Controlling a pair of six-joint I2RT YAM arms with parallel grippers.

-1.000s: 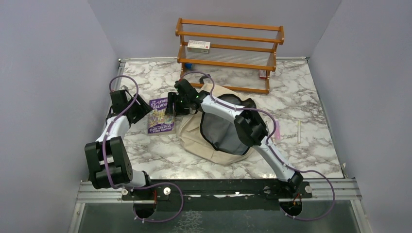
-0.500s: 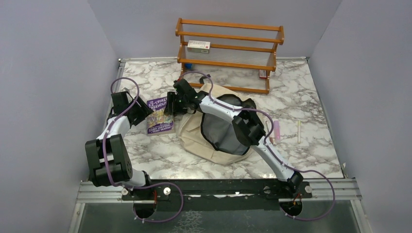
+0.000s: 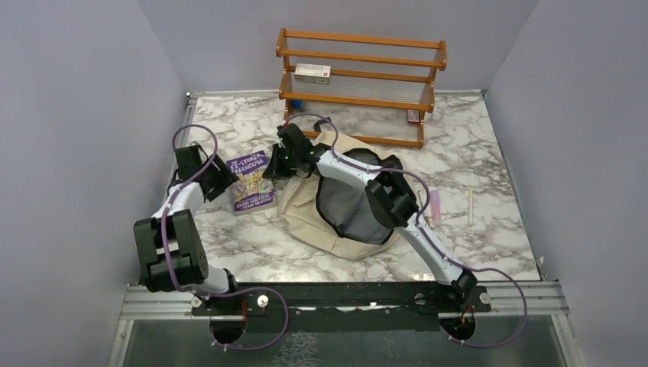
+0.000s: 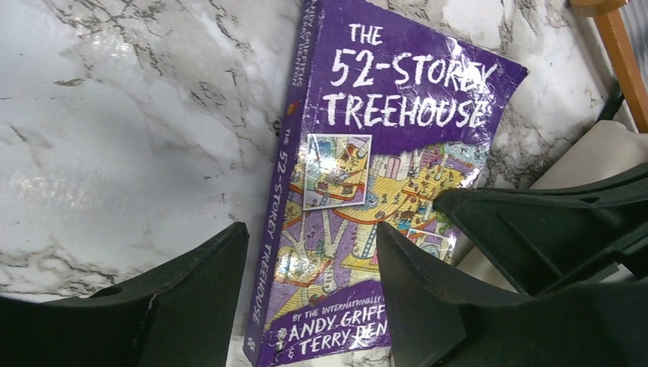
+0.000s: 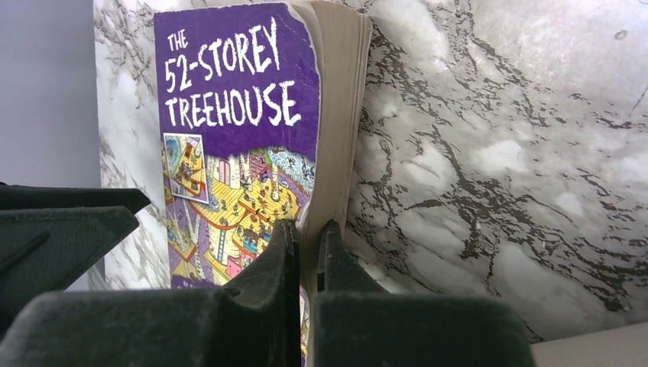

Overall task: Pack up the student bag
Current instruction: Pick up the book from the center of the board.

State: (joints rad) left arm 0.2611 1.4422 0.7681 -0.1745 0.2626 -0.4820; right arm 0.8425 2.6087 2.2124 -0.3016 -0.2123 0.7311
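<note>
A purple paperback, "The 52-Storey Treehouse" (image 3: 251, 182), lies on the marble table left of the student bag (image 3: 313, 222), a cream canvas backpack whose dark-lined mouth gapes upward. My right gripper (image 3: 277, 164) reaches over the bag and is shut on the book's page edge (image 5: 336, 115); its fingertips (image 5: 308, 229) pinch the cover and pages. My left gripper (image 3: 221, 174) is open at the book's spine side, its fingers (image 4: 312, 233) straddling the lower cover (image 4: 382, 153) without gripping it. The right gripper's fingers (image 4: 535, 222) show at the book's far edge.
A wooden rack (image 3: 359, 98) stands at the back with a small box (image 3: 312, 72) on its shelf. A pink item (image 3: 435, 203) and a white pen (image 3: 470, 206) lie right of the bag. Grey walls close in on both sides.
My right gripper has closed on the book's page edge, and the book has turned and shifted slightly. The left gripper has stayed open beside it.
</note>
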